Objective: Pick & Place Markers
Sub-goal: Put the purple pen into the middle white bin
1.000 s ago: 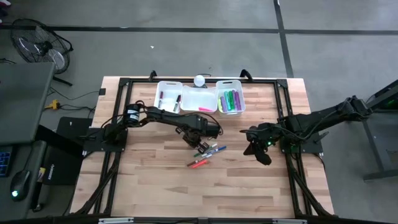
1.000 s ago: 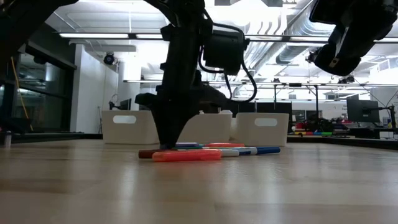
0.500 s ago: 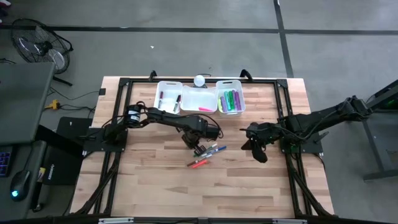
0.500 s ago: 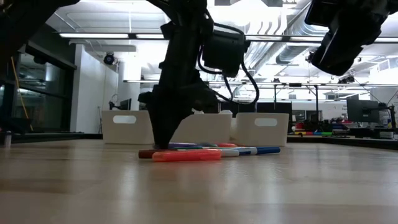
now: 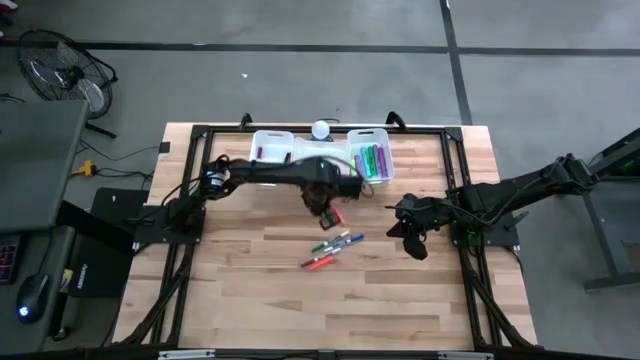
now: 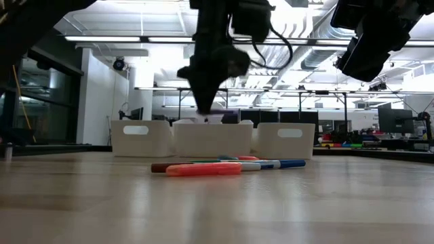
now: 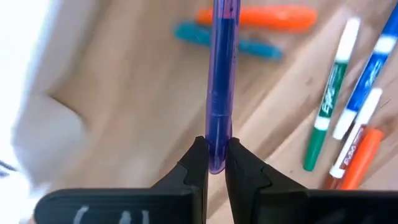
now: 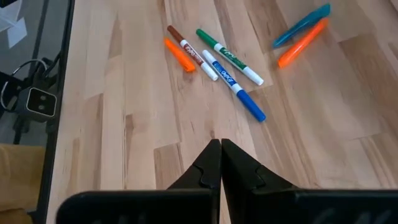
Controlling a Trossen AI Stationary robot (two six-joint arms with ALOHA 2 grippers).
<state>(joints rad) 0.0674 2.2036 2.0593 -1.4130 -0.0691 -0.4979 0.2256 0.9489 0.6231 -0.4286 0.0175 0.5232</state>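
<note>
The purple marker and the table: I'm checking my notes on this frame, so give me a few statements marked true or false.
1. The left gripper is shut on the purple marker. True.
2. The right gripper holds a blue marker. False: it is shut and empty, hovering above the table right of the loose markers.
3. No markers lie on the table. False: several do, among them an orange marker and a green marker.
4. The left gripper is raised above the table, in front of the white bins. True.
5. The rightmost bin is empty. False: it holds green and purple markers.
</note>
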